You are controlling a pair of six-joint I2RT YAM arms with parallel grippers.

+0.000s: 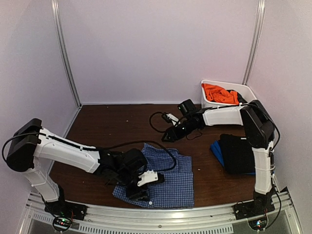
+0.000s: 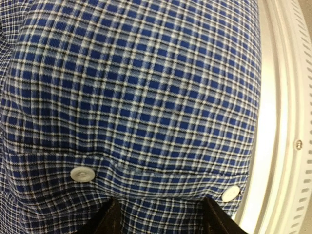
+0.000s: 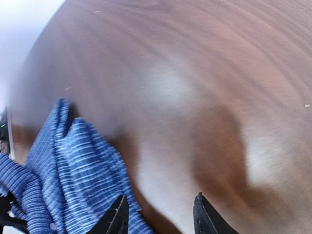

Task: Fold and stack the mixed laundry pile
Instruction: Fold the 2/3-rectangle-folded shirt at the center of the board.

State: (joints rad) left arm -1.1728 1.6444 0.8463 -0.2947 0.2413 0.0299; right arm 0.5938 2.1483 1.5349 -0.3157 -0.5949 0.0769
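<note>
Top external view: the checked shirt (image 1: 168,178) is spread on the dark desk (image 1: 112,124) at lower centre, its near hem just beside the metal rail (image 1: 195,213) along the front edge. The left pincer (image 1: 139,189) is set on the shirt's lower left part, and that corner sticks out to the left of the gripper. Bare desk is seen above the shirt and across the upper left, bounded by pale walls. The right pincer (image 1: 168,134) is held at mid-frame, above the shirt and apart from it. At right of centre a black piece (image 1: 237,152) is laid over a blue piece (image 1: 216,152), of which only a strip shows. An orange T-shirt (image 1: 219,93) is lodged in the white tub (image 1: 246,90) at upper right, partly hidden by the rim.

Left wrist view: the frame is filled by checked cloth. Two white buttons (image 2: 82,174) are noted along a hem low down, with the rail at the right edge. The jaws are seen parted with flat cloth between them, and the fingers are cut off by the bottom edge.

Right wrist view: the frame is blurred. The jaws are parted over bare desk with nothing between them, and a rumpled shirt edge is seen at lower left.
</note>
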